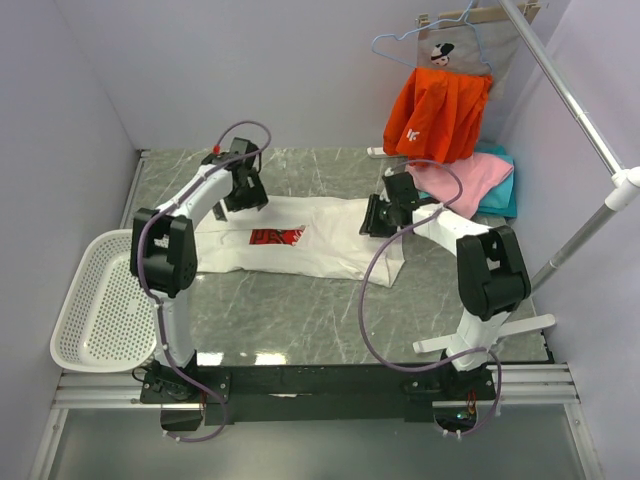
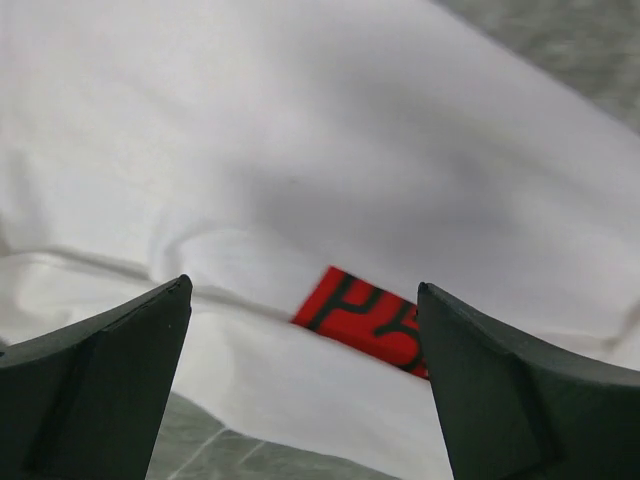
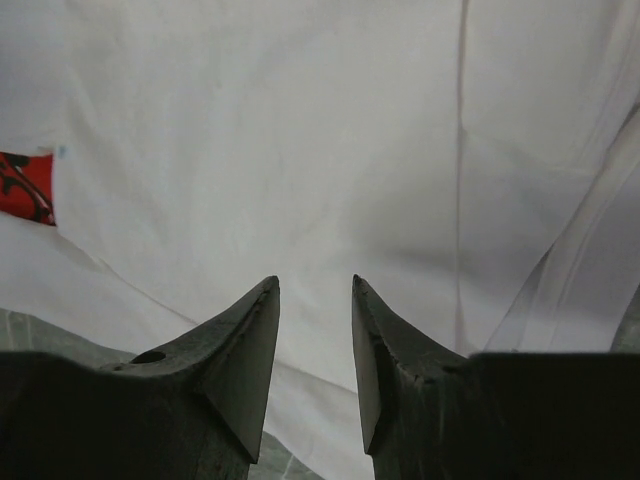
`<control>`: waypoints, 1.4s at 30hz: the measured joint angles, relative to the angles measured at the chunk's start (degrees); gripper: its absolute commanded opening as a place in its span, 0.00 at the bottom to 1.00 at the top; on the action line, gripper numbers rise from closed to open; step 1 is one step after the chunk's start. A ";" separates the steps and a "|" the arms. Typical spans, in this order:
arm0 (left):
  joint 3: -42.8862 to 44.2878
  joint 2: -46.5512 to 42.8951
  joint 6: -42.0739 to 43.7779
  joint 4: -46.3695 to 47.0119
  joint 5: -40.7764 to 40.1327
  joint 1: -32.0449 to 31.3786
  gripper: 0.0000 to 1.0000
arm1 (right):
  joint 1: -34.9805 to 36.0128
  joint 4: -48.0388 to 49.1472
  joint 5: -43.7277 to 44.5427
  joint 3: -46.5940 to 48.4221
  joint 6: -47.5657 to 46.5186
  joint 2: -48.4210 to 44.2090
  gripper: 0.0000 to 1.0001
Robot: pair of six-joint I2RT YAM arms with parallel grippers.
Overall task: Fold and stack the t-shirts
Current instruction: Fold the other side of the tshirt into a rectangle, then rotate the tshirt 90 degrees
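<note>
Now | white t-shirt (image 1: pixel 320 250) lengthwise left-right | left gripper (image 2: pixel 302 285) agape | right gripper (image 3: pixel 313 280) slightly parted

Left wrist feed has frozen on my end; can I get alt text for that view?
A white t-shirt fills the view, softly creased, part of its red print showing just beyond the left gripper, whose jaws stand wide open and empty. Grey marble table shows at top right.
</note>
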 measured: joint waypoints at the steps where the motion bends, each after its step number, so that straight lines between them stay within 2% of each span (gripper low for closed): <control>1: 1.07 0.26 0.24 0.61 0.50 -0.94 0.99 | 0.00 -0.15 -0.20 -0.55 0.24 0.50 0.42; 5: 0.57 1.20 1.31 2.64 2.34 -2.69 1.00 | 0.44 -1.14 0.20 -1.22 1.33 2.23 0.42; 10: -7.67 1.38 1.46 5.66 4.28 -2.99 0.99 | 2.10 -5.29 2.47 1.33 1.51 5.38 0.42; 18: -15.54 -0.81 2.89 11.15 6.14 -4.68 0.99 | 4.15 -13.25 6.69 11.37 1.46 11.78 0.43; 24: -20.24 -3.89 3.80 14.56 6.40 -7.96 0.99 | 4.50 -23.30 8.94 24.72 -0.33 19.82 0.43; 29: -27.65 -9.38 2.95 17.53 8.72 -14.23 0.99 | 4.63 -32.11 10.05 41.11 -3.06 29.44 0.44; 31: -30.47 -11.72 2.40 18.16 10.10 -17.64 0.99 | 4.68 -35.93 9.70 50.69 -4.42 34.75 0.44; 35: -33.77 -14.73 1.20 17.92 13.35 -25.53 1.00 | 4.87 -38.42 6.12 65.42 -7.74 42.88 0.46; 39: -33.35 -15.41 0.42 14.56 17.90 -33.14 0.99 | 5.35 -35.45 0.76 66.16 -11.10 43.41 0.46; 42: -30.86 -15.26 0.09 10.19 20.59 -36.61 0.99 | 5.77 -29.55 -0.22 60.11 -12.98 39.89 0.46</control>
